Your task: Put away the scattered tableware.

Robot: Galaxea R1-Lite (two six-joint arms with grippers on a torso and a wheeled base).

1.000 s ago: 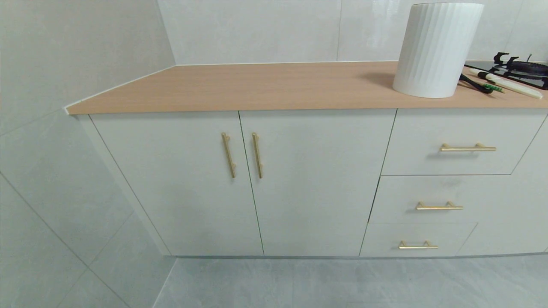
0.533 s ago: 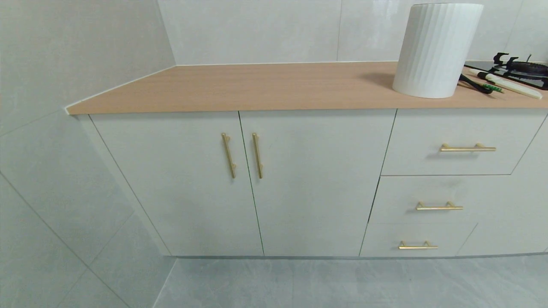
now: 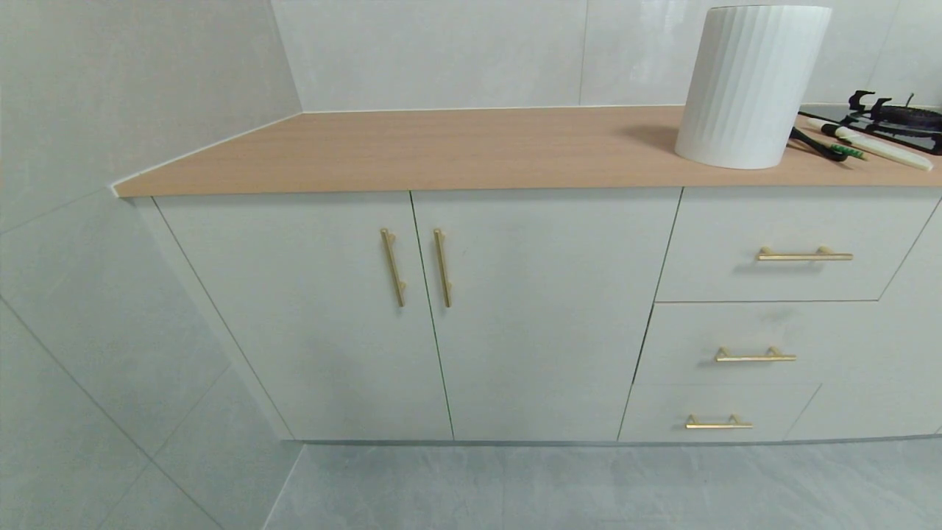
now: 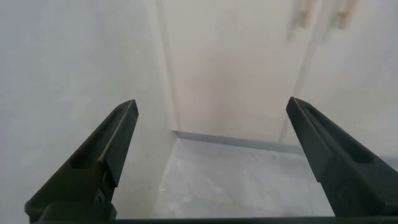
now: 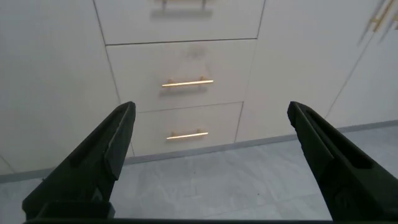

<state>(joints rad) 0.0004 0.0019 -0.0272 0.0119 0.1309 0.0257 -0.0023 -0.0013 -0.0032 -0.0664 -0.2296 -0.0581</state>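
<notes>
Here, in the head view, a wooden countertop [image 3: 441, 151] is shown above 2 cabinet doors [image 3: 544, 309] and 3 drawers [image 3: 736, 331], all shut. The tableware is found at the countertop's far right, between a white ribbed container [image 3: 751, 85] and a stove burner [image 3: 901, 116]. It consists of a white utensil [image 3: 879, 148] and a black-and-green utensil [image 3: 818, 144], both laid flat and just beside each other. Their long axes run diagonally, with 1 end near the container's base and the other toward the robot's right and the front edge. Which end is the handle cannot be told. In the left wrist view, the left gripper [image 4: 214, 165] is held wide apart and empty above the floor [image 4: 236, 190], near the cabinet's left corner. In the right wrist view, the right gripper [image 5: 211, 162] is likewise spread wide with nothing between its jaws, faced toward the drawers. The step in hand is judged to be the approach, with no utensil yet reached. It would be done well if the base were brought rightward until the tableware lay within the right arm's reach. The jaws should then be set across a utensil's narrow width, at right angles to its long axis, so that a thin, flat piece is not pushed along the board.
</notes>
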